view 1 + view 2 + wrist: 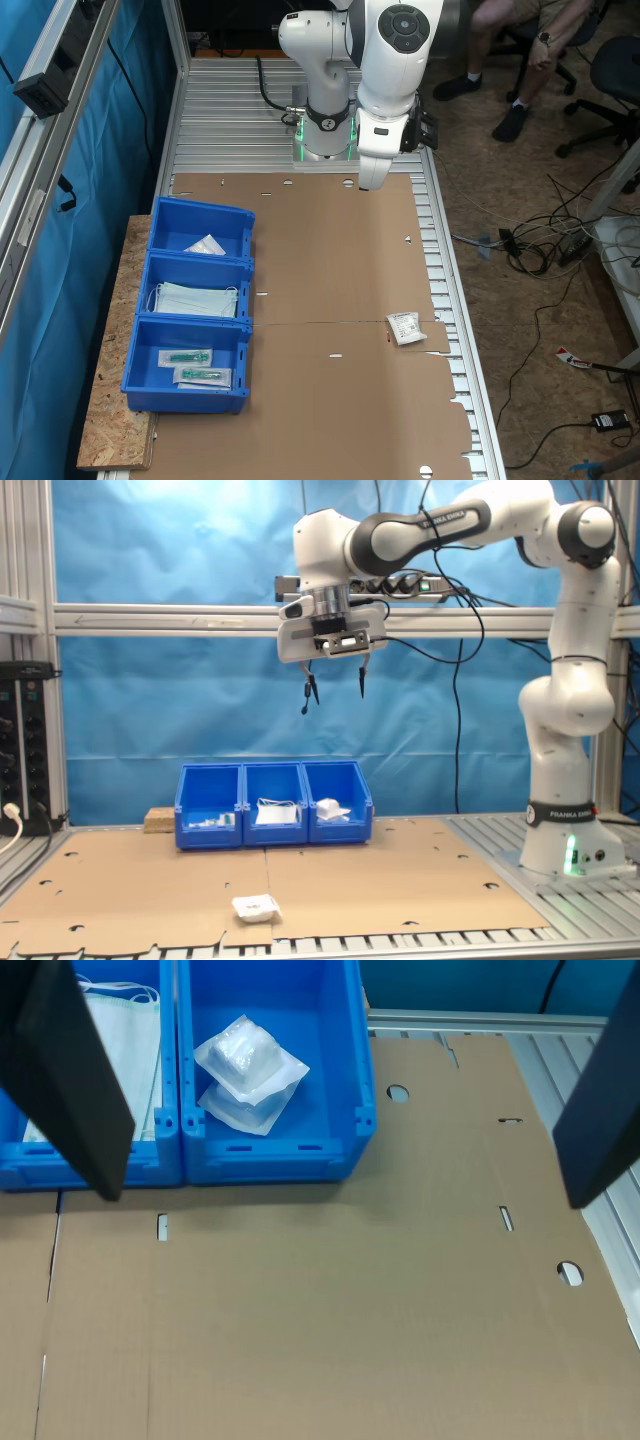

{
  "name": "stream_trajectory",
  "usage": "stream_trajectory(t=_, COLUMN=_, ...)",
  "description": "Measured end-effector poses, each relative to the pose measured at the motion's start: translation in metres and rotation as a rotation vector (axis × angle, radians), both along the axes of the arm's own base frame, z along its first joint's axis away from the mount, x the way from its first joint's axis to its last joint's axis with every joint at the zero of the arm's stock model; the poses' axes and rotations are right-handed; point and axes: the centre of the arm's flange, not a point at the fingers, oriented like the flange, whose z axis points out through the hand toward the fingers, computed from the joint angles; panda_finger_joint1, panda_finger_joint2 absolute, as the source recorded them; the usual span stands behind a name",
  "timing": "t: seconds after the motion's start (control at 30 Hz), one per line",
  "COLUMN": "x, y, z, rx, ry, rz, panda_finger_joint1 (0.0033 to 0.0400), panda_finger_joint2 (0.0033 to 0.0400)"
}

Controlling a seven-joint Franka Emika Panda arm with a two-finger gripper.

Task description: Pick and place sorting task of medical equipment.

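The pincer (pixel 335 688) hangs high above the worktop (pixel 400 880), its two dark fingers (pixel 75 1080) spread wide apart with nothing between them and touching nothing. In the first exterior view the pincer (pixel 368 183) sits over the far end of the brown cardboard sheet (pixel 330 300) that covers the worktop.

The small white sachet (pixel 406 328), flat, roughly square and a little crinkled, with dark print, lies on the cardboard well away from the pincer, near the sheet's ragged edge; in the second exterior view the sachet (pixel 255 908) is far below the pincer and nearer the camera.

A row of three blue plastic bins (pixel 190 320) stands on the cardboard's other side. The bin nearest the pincer (pixel 270 1070) holds clear crinkled packets (pixel 250 1070), seemingly two stacked. The middle one holds a pale blue pleated mask (pixel 195 298), the farthest long clear pouches with green pieces (pixel 195 366). Nothing stands between the pincer and the sachet. A seated person's legs (pixel 520 60) show beyond the worktop.
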Motion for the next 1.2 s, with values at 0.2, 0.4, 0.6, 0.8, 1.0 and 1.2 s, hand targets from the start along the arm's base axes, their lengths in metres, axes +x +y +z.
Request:
stream_trajectory(t=0.2, x=0.003, y=0.0, z=0.002, rx=0.002, ry=-0.022, rz=0.001, panda_finger_joint1=0.04, panda_finger_joint2=0.04)
stream_trajectory(t=0.4, x=0.006, y=0.001, z=0.004, rx=0.004, ry=-0.047, rz=0.002, panda_finger_joint1=0.04, panda_finger_joint2=0.04)
stream_trajectory(t=0.6, x=0.007, y=0.001, z=0.005, rx=0.005, ry=-0.063, rz=0.003, panda_finger_joint1=0.04, panda_finger_joint2=0.04)
stream_trajectory(t=0.8, x=0.009, y=0.002, z=0.006, rx=0.006, ry=-0.077, rz=0.004, panda_finger_joint1=0.04, panda_finger_joint2=0.04)
stream_trajectory(t=1.0, x=0.009, y=0.011, z=0.006, rx=0.004, ry=-0.085, rz=0.023, panda_finger_joint1=0.04, panda_finger_joint2=0.04)
stream_trajectory(t=1.2, x=0.014, y=0.032, z=0.0, rx=0.003, ry=-0.102, rz=0.063, panda_finger_joint1=0.04, panda_finger_joint2=0.04)
